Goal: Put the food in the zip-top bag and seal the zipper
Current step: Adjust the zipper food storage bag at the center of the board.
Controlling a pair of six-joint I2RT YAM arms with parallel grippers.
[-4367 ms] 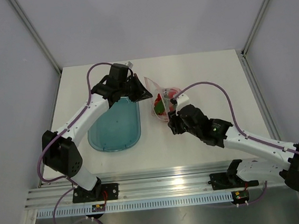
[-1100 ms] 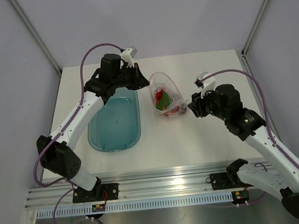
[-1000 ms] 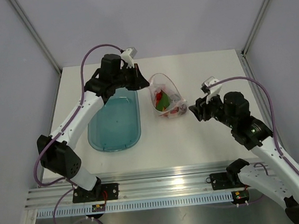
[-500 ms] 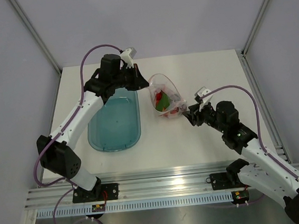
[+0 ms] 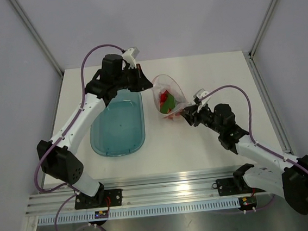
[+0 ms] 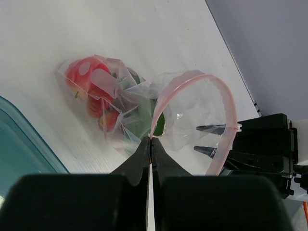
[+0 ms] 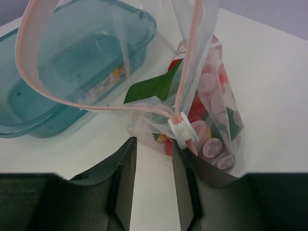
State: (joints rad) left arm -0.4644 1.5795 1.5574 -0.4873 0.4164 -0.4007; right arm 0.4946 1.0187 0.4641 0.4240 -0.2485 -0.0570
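- Left fingers (image 6: 150,143) were pinched shut on the zipper (image 7: 185,72).
- Right fingers (image 5: 189,114) stood slightly apart, empty, just beside the bag (image 5: 168,95).
- The open-mouthed bag held the food (image 5: 165,104) mid-surface (image 5: 215,71), nearer the far edge.

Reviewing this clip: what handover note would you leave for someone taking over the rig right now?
The left gripper is shut on the zipper, holding the mouth of the zip-top bag up and open.
The right gripper is open and grips nothing; its fingers sit just short of the white slider at the strip's end.
The food lies in the bottom of the bag; none shows in the teal tray.
Done: food bagged. Left: grip the slider and run it along the zipper to seal.
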